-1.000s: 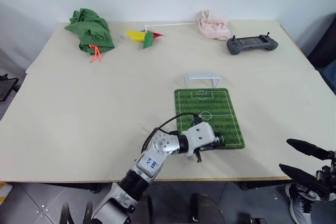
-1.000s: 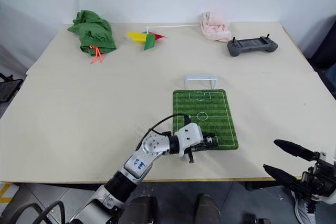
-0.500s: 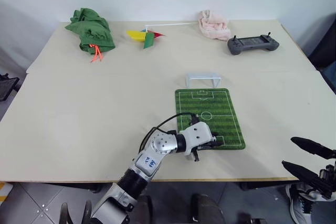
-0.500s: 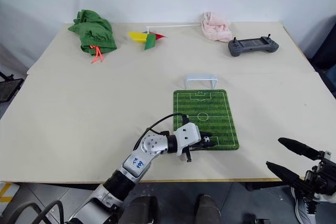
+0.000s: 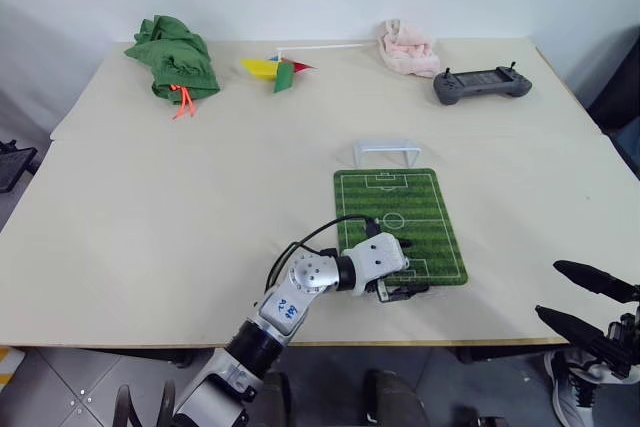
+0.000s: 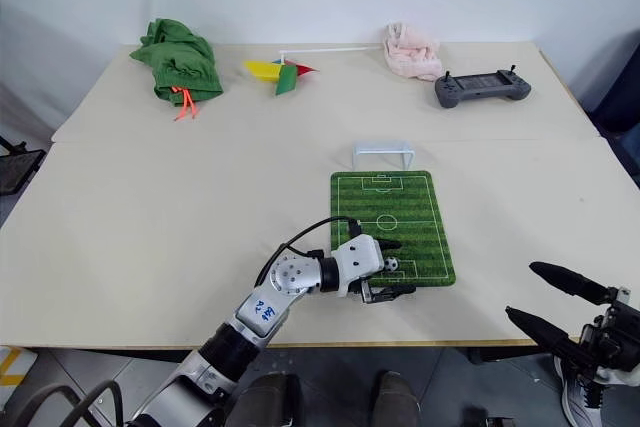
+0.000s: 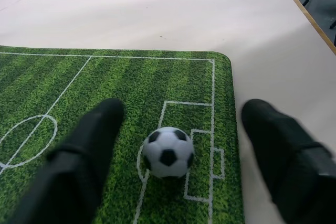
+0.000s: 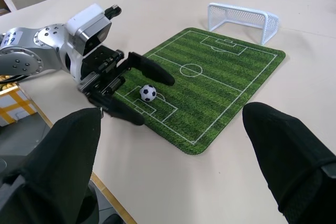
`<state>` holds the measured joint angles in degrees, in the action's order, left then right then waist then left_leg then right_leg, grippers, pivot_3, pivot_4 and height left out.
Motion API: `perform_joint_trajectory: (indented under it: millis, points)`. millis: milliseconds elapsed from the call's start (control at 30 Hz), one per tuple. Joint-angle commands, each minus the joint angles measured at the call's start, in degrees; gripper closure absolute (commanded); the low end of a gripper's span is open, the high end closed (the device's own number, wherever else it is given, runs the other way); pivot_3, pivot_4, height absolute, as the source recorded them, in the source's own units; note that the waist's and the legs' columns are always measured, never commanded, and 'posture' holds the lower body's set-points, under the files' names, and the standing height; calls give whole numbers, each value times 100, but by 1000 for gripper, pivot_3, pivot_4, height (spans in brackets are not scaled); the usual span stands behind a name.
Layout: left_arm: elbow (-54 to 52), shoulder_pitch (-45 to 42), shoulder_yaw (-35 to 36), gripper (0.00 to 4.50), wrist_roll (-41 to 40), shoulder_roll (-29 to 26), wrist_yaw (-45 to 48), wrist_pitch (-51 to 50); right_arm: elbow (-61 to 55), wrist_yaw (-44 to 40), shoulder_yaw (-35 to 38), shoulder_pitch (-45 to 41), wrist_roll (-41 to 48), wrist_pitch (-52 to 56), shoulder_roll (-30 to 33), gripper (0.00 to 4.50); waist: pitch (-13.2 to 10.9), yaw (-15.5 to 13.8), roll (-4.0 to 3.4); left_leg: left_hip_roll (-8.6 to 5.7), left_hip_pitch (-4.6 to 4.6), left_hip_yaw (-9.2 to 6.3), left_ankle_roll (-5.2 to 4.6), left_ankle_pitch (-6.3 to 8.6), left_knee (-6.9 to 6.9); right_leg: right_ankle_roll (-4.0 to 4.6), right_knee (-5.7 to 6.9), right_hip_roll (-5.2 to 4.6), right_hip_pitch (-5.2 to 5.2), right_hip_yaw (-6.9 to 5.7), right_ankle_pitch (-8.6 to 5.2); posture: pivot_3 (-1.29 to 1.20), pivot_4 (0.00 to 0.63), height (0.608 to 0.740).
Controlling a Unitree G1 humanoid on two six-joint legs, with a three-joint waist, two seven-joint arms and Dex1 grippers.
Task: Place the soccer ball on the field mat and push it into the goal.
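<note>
The soccer ball (image 7: pixel 168 152), white with black patches, rests on the near end of the green field mat (image 5: pixel 400 217), by the penalty box lines. My left gripper (image 6: pixel 395 267) lies low over that end of the mat and is open, one black finger on each side of the ball and neither touching it. The goal (image 5: pixel 385 152), a light-grey frame, stands on the table just past the mat's far end. My right gripper (image 6: pixel 522 290) hangs open off the table's near right edge, holding nothing.
On the far side of the table lie a green cloth bundle (image 5: pixel 172 59) with orange cords, a coloured pinwheel (image 5: pixel 275 69), a pink cloth (image 5: pixel 405 47) and a dark grey controller (image 5: pixel 481 83). The table's front edge runs a short way in front of the mat.
My left gripper has opened and let go of the ball, which now sits on the mat between the fingers. Neither arm has shifted.
</note>
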<state>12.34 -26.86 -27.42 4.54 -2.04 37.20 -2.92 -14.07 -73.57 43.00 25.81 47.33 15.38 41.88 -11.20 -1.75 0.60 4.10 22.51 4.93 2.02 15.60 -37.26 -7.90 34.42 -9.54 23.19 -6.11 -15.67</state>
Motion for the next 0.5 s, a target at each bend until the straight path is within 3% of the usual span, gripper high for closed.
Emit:
perform_joint_trajectory:
  millis: [33,400,500]
  points:
    - [-51,-114,28,44,-8,97,-35,97,-93,38,73,-22,3,-6,48,0,0,0,0,0,0,0,0,0,0,0,0,0,0,0,0,0,150,740]
    - [-995,-213,465,44,-469,-270,387,136,61,63,-46,-266,-128,-8,76,0,1,5,-2,0,0,0,0,0,2,-1,1,0,0,0,1,0,150,740]
    - [-1443,-89,542,606,-1016,-585,1047,-12,123,57,-79,-361,-155,-30,74,0,3,10,-4,0,-1,1,1,0,2,-1,3,0,0,0,1,0,150,740]
